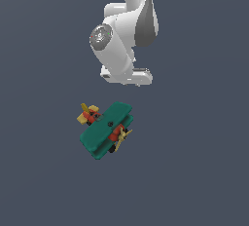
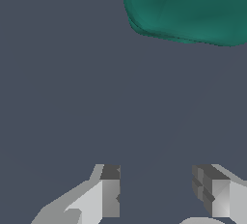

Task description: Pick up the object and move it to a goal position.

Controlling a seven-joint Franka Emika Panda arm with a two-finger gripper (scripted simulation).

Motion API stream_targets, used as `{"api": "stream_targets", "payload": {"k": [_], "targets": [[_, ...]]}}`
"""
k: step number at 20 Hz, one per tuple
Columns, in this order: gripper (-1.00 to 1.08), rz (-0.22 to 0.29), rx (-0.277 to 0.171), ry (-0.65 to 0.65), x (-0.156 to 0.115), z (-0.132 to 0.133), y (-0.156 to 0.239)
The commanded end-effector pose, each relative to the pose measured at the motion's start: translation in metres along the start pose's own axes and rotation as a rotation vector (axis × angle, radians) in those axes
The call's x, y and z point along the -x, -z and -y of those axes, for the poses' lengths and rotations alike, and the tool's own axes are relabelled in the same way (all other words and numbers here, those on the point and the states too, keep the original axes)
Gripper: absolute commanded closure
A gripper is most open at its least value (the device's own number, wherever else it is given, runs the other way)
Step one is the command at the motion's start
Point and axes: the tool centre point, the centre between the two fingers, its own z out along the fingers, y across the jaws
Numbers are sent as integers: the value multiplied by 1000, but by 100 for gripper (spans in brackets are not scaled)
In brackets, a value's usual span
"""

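The small toy biplane with teal-green wings, red-orange body and yellow propeller (image 1: 108, 129) lies on the dark grey floor (image 1: 194, 171), apart from the white arm's gripper (image 2: 161, 194). The fingers (image 2: 110, 189) stand wide, empty. The wrist view crops the plane to one wing edge.
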Motion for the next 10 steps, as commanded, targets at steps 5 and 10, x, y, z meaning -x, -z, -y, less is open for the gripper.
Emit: {"api": "stream_targets", "payload": {"k": [5,10], "targets": [[-20,10,37,-5,2,-6,-5],[-20,23,87,-11,4,-14,-10]]}}
